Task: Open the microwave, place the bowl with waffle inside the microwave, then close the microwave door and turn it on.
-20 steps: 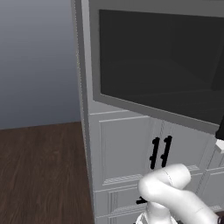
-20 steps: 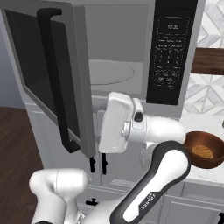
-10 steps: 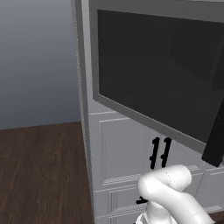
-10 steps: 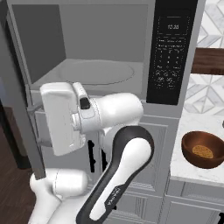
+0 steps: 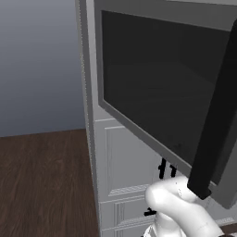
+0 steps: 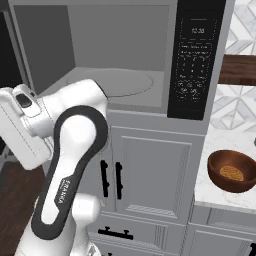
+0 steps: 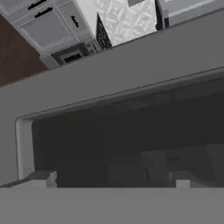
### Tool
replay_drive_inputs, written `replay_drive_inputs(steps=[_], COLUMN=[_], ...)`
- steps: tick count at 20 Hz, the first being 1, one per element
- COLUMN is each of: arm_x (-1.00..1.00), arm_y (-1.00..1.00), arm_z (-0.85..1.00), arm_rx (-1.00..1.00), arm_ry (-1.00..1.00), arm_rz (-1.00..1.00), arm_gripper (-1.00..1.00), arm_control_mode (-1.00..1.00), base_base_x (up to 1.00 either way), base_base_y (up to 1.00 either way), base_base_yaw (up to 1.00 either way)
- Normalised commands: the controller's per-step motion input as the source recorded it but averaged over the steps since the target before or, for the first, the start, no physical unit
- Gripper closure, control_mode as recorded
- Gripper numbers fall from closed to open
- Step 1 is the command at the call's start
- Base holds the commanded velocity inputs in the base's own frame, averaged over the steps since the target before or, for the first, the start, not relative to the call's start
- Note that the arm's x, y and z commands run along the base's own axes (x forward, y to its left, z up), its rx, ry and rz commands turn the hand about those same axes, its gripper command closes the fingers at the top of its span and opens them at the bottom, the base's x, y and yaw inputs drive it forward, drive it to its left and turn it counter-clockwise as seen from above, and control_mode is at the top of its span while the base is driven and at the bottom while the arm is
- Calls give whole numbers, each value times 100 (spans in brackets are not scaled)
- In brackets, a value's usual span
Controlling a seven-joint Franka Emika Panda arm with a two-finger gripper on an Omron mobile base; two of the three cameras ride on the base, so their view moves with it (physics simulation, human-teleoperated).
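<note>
Beside the white cabinets (image 6: 150,175), the microwave (image 6: 125,65) stands open, its light grey cavity bare, the black keypad panel (image 6: 195,60) to its right. Its microwave door (image 5: 162,88) is swung wide out to the left, bar handle (image 5: 215,120) facing out. On the marble counter (image 6: 210,185) to the right sits the bowl (image 6: 234,171) holding a waffle (image 6: 232,173). Gripper jaws stand spread, holding nothing.
</note>
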Motion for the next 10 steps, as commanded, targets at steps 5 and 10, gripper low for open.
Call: replay_drive_inputs(steps=[5, 10], arm_x=[50, 26], arm_y=[100, 100], arm_z=[0, -4], arm_rx=[-41, -37], arm_ry=[-5, -12], arm_rz=[-18, -21], arm_gripper=[-100, -100], arm_control_mode=[-100, -100], base_base_x=[0, 0], base_base_y=[0, 0], base_base_yaw=[0, 0])
